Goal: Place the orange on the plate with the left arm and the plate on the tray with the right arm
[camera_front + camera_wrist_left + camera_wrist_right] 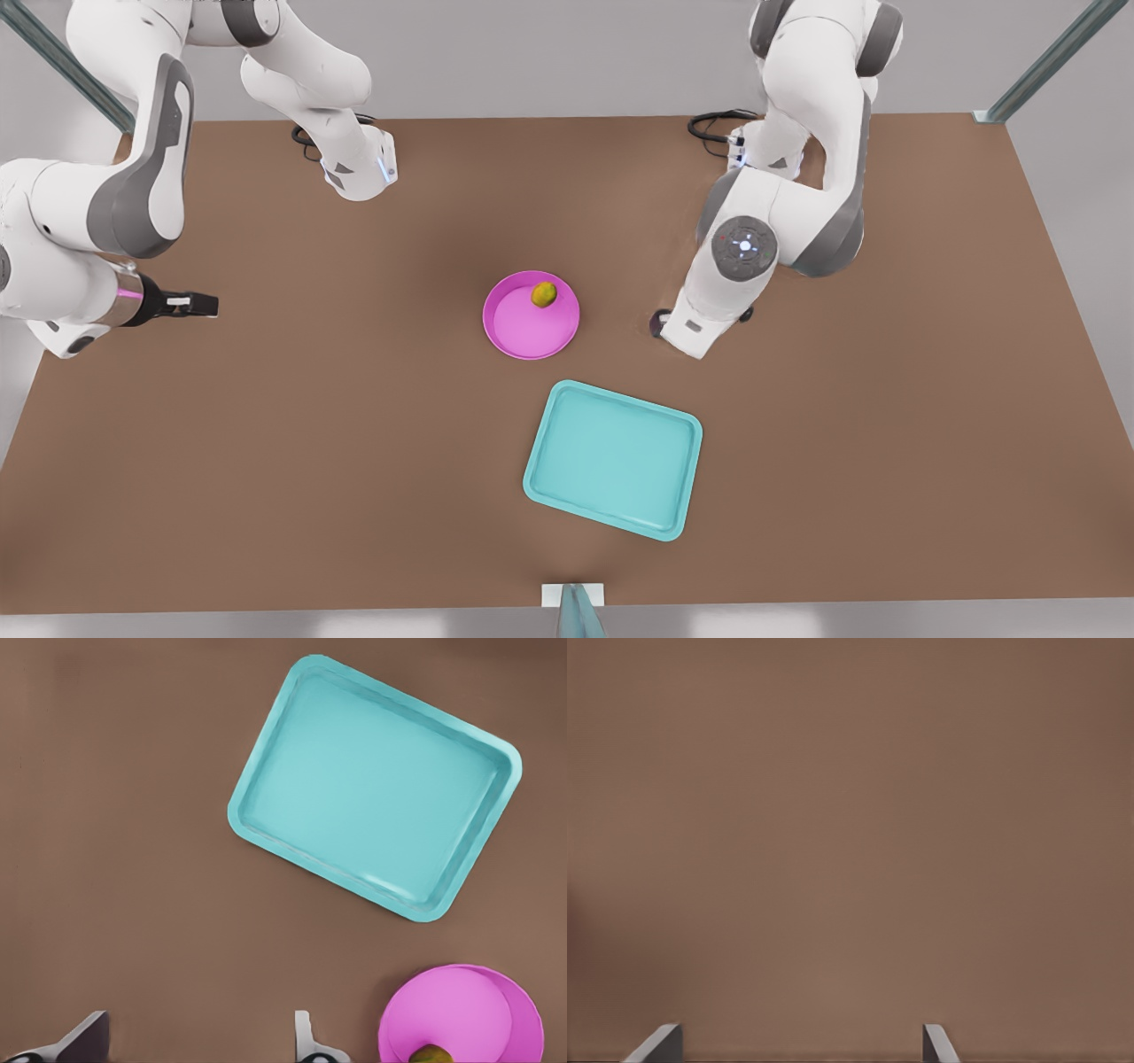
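On the brown table [266,443], mid-scene, the pink plate [523,328] holds the orange [544,294], a small mottled yellow-green fruit resting against its far rim. The teal tray [613,459] lies just beside the plate, apart and unloaded. The left gripper [199,1041] hangs above near the plate, fingers wide. The right gripper [802,1045] hovers over bare table, fingers wide.

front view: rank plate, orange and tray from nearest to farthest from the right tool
1. plate, mid-table, its rim facing the right tool at the front view's left.
2. orange, on the plate's far side from that tool.
3. tray, past the plate, toward the front view's bottom.
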Available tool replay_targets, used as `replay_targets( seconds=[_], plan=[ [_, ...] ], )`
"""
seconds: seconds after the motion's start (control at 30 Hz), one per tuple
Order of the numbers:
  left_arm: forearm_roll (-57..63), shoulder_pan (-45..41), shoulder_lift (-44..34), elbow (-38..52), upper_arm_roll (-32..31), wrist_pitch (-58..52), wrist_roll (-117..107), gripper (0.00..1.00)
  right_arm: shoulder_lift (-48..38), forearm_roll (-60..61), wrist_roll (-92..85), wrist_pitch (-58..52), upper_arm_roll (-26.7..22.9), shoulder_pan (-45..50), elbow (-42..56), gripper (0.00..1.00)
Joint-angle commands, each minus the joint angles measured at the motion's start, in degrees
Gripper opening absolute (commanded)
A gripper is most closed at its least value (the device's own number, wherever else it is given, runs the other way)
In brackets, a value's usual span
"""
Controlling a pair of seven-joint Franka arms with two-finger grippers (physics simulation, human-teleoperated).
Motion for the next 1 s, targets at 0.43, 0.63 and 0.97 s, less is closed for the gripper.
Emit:
replay_targets(
  seconds=[0.43,0.63,0.97],
  plan=[
    [4.8,35.7,-17.1,-10.5,-21.0,-8.9,25.7,1.0,3.5,32.3,6.7,59.6,7.0,18.6,-40.3,1.0],
    [4.6,35.8,-16.9,-10.1,-19.1,-8.9,25.8,1.0,9.4,38.4,7.0,69.3,7.2,25.8,-39.0,1.0],
    [3.9,35.6,-17.8,-7.6,-18.1,-14.8,25.7,1.0,9.9,39.5,3.0,65.4,8.0,28.2,-39.3,1.0]
  ],
)
